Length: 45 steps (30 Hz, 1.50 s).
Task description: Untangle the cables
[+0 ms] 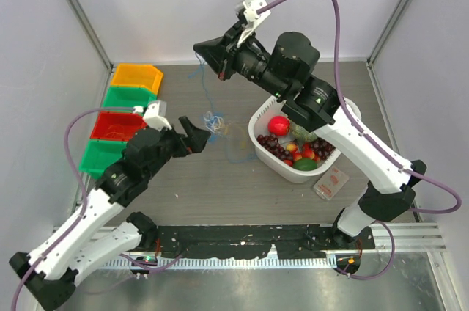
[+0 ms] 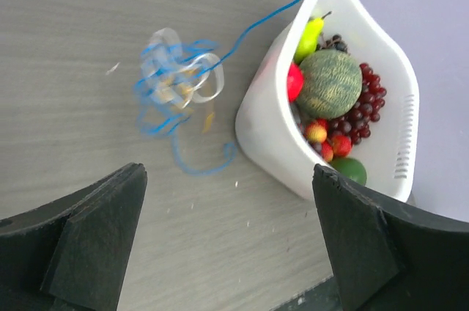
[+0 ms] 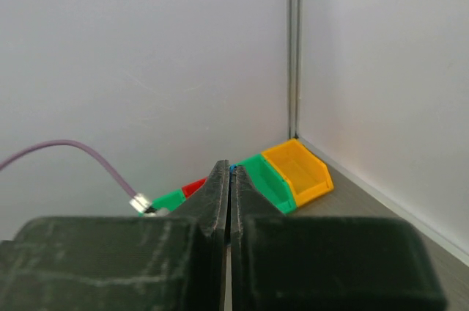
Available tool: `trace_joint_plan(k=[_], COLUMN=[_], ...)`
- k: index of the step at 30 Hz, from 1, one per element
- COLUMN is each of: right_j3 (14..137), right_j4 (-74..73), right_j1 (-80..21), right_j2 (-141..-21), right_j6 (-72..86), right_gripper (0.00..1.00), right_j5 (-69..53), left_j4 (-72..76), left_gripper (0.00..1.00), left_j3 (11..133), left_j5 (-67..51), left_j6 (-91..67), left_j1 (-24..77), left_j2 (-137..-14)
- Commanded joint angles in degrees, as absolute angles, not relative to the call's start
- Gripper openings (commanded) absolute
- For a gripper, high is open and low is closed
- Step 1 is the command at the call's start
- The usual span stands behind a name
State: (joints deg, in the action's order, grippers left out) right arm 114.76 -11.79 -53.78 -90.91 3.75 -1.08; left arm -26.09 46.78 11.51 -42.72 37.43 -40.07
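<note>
The cables are a small clump of blue, white and tan wires hanging over the table, left of the white basket. In the left wrist view the clump lies ahead of my fingers. One blue wire rises from it to my right gripper, which is raised near the back wall and shut on that wire. A bit of blue shows between its closed fingertips in the right wrist view. My left gripper is open and empty, just left of the clump; it also shows in its own wrist view.
A white basket of fruit stands right of the clump, its wall close to a blue loop. Orange, green, red and green bins line the left edge. A small flat packet lies at the right.
</note>
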Motion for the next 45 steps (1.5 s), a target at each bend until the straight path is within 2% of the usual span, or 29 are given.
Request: trace_joint_plan(k=[1, 4, 7, 8, 11, 13, 16, 20, 25, 27, 32, 39, 41, 43, 45], right_j3=[120.06, 121.98, 125.67, 126.29, 129.45, 131.47, 134.29, 141.22, 145.89, 143.98, 122.92, 107.77, 104.51, 101.18, 100.20], right_j4=[-8.53, -7.82, -5.98, -4.76, -2.64, -2.46, -2.20, -1.94, -1.76, -2.63, -0.35, 2.28, 3.25, 3.86, 3.35], right_j1=[-53.70, -53.70, -53.70, -53.79, -53.79, -53.70, -53.70, -53.26, -51.60, -51.50, -51.50, -51.42, -51.42, -51.33, -51.33], right_j2=[-89.74, -90.26, -90.27, -90.18, -89.56, -89.82, -90.79, -94.21, -97.64, -96.60, -88.61, -84.55, -84.03, -83.67, -83.93], right_j6=[8.34, 12.11, 15.28, 16.16, 16.96, 16.26, 15.03, 13.36, 13.01, 11.53, 8.09, 8.08, 9.22, 10.11, 10.72], right_gripper=[0.01, 0.01, 0.01, 0.00, 0.01, 0.01, 0.01, 0.01, 0.01, 0.01, 0.01, 0.01, 0.01, 0.01, 0.01], right_j5=[-5.45, -8.07, -10.45, -10.72, -10.11, -9.15, -7.91, -7.47, -7.12, -7.21, -4.49, -3.86, -5.01, -6.06, -6.68], left_j4=[-1.61, 4.74, 2.57, 0.29, -1.67, 1.47, 8.42, 10.55, 7.39, 5.55, 0.19, -15.45, -18.01, -20.64, -22.58], left_gripper=[1.00, 0.99, 1.00, 0.97, 0.90, 0.86, 0.85, 0.92, 0.94, 0.94, 0.94, 0.94, 0.90, 0.80, 0.79], left_j3=[49.13, 51.58, 54.48, 54.75, 50.73, 45.64, 37.90, 32.79, 32.61, 33.05, 35.50, 47.27, 50.43, 53.16, 55.71], left_j5=[12.38, 20.37, 28.80, 30.57, 27.79, 24.28, 19.43, 17.84, 17.40, 16.09, 9.86, 2.99, 3.34, 4.39, 4.92], left_j6=[-31.13, -24.89, -23.28, -24.77, -31.01, -33.13, -36.37, -36.83, -36.03, -36.38, -37.44, -36.65, -37.09, -38.49, -40.07], left_j1=[37.27, 37.27, 36.57, 35.61, 32.97, 32.70, 32.61, 32.61, 32.61, 32.52, 32.70, 32.61, 32.52, 32.61, 32.61], left_j2=[-48.75, -57.10, -67.37, -70.37, -77.06, -77.26, -73.76, -71.37, -68.30, -65.58, -53.29, -40.26, -38.59, -37.36, -36.74])
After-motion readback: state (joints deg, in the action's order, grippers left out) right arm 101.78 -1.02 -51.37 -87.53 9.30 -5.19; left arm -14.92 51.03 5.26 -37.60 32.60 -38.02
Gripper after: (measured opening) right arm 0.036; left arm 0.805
